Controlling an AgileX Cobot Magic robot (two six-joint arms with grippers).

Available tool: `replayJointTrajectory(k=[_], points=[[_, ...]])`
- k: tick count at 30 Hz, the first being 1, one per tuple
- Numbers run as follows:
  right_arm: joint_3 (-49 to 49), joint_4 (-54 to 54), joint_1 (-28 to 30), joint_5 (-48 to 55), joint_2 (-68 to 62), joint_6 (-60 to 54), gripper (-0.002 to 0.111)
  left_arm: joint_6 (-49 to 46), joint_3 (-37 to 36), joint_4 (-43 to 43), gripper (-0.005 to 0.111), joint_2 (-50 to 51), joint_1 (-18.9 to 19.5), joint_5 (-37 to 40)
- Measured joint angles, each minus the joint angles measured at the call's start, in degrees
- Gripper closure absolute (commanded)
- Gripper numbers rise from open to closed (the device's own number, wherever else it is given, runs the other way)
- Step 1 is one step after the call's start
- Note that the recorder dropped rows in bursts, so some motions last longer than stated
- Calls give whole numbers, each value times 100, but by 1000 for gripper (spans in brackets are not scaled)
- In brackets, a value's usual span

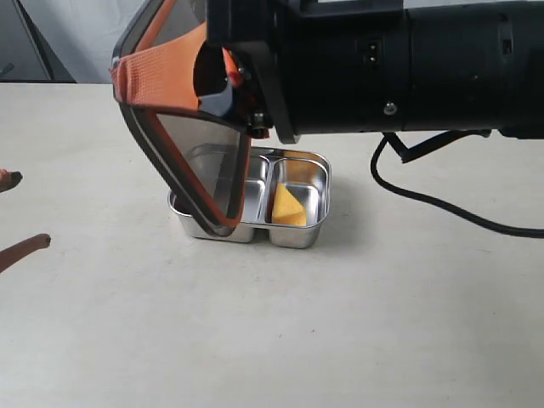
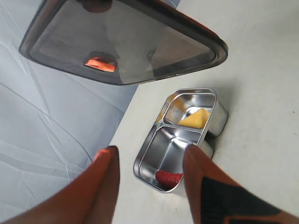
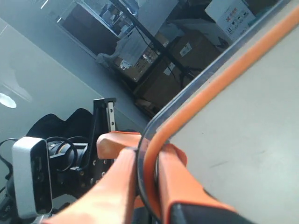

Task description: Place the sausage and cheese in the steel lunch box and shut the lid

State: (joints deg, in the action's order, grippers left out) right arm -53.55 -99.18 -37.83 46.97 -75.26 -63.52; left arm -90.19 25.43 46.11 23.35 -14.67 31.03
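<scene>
The steel lunch box (image 1: 299, 235) stands on the table with the yellow cheese (image 1: 287, 206) in its smaller compartment. The left wrist view shows the red sausage (image 2: 169, 178) in a corner of the larger compartment, and the cheese (image 2: 196, 119) in the other one. My right gripper (image 1: 242, 93) is shut on the rim of the dark lid (image 1: 191, 161), which hangs tilted above the box's left half. In the right wrist view the fingers (image 3: 122, 170) pinch the lid's orange seal (image 3: 219, 79). My left gripper (image 2: 150, 149) is open and empty, off to the box's left (image 1: 25, 211).
The right arm's black body (image 1: 408, 64) fills the upper right of the exterior view, and its cable (image 1: 442, 208) trails over the table to the right of the box. A grey backdrop (image 2: 46, 130) lies beyond the table edge.
</scene>
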Motion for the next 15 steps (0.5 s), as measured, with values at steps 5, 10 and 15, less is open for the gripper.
replayJointTrajectory(k=[5,10,15], points=[[0,0,0,-136,-9,-4,109,9,0,11,64,0,0,0],[0,0,-26,-258,-9,-4,109,20,0,11,64,0,0,0],[160,-13,-725,-1305,-9,-14,109,20,0,22,64,0,0,0]])
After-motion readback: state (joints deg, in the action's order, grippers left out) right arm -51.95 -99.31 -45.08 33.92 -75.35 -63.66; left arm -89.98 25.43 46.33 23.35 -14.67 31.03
